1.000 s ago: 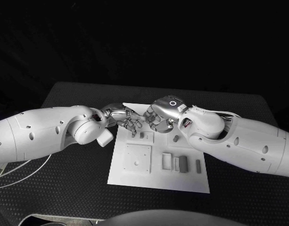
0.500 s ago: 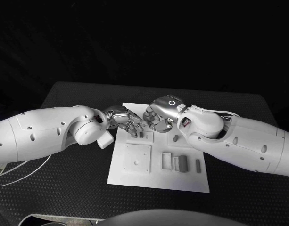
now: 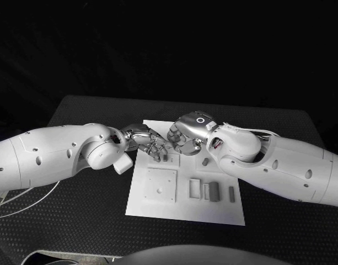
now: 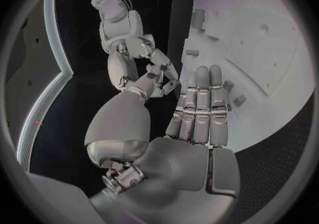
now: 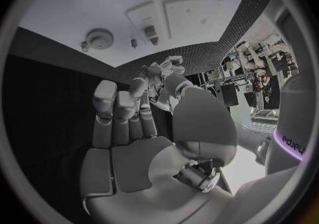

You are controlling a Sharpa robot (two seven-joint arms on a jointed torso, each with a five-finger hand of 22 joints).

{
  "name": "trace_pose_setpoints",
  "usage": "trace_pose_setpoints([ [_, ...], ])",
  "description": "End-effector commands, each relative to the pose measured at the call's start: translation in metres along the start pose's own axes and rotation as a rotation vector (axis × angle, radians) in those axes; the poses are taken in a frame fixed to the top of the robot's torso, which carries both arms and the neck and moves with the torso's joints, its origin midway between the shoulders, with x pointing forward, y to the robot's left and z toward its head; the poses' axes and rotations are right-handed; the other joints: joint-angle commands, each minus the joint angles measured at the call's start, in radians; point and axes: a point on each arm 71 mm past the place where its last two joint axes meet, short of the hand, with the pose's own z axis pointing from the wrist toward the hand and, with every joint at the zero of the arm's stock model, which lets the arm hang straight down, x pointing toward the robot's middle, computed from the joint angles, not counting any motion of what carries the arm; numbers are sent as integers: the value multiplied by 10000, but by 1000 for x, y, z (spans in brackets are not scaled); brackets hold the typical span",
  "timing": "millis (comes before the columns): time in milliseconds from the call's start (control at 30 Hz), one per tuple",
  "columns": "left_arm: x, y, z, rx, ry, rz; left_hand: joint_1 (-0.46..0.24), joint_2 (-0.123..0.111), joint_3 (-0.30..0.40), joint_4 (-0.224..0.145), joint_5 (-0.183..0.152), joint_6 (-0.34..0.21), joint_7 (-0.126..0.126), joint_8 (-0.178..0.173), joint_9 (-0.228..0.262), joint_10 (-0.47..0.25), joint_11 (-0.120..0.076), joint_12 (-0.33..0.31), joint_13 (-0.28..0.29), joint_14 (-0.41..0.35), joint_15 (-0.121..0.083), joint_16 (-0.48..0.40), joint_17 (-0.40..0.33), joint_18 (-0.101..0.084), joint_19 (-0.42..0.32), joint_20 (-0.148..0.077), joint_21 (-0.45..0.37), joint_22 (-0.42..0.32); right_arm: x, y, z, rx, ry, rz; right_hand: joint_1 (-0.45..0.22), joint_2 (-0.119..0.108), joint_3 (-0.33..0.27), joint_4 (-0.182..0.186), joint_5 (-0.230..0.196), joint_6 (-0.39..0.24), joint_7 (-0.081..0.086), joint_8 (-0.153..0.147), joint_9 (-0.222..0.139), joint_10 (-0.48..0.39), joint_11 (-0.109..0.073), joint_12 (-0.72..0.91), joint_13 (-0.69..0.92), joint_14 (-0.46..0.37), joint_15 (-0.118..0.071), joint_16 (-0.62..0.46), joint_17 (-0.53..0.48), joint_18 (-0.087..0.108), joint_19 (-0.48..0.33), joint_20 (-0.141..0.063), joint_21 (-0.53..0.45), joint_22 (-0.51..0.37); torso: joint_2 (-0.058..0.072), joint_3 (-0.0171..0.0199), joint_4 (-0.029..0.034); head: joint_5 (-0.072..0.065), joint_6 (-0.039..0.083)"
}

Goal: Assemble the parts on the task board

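Parts (image 3: 210,191) near both hands' fingers (image 3: 157,148).

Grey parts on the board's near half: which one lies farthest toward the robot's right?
The thin grey bar, lying alone by the task board's right edge; the wider grey block sits further in, beside a white slot.

The head camera is looking steeply down at the task board (image 3: 186,193) from above; both wrist cameras are sitting close behind their hands, sharing that board (image 4: 266,48) (image 5: 100,0).
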Motion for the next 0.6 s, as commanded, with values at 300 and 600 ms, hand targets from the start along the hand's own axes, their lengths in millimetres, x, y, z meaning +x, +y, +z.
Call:
trace_pose_setpoints([
  [300,3,-2,1,77,126,-61,-30,159,2,-56,-30,34,11,12,-6,58,-1,-3,-6,-17,22,-69,25,-34,-52,16,4,-15,0,3,1,-128,124,15,29,59,48,9,41,9,34,15,19,46,-15,-61,-9,-17,-62,-59,17,356,18,-45,-11,101,1,4,2,6,-14],
  [600,2,-3,1,99,52,-177,53,388,59,-97,-27,33,-1,-7,-24,51,-15,-21,-21,-10,16,-91,60,-38,-53,8,5,-21,1,3,2,-113,180,42,30,62,50,8,41,1,37,8,21,40,-12,-68,-9,-20,-62,-66,19,356,14,-47,-18,99,-1,4,2,7,-15],
])
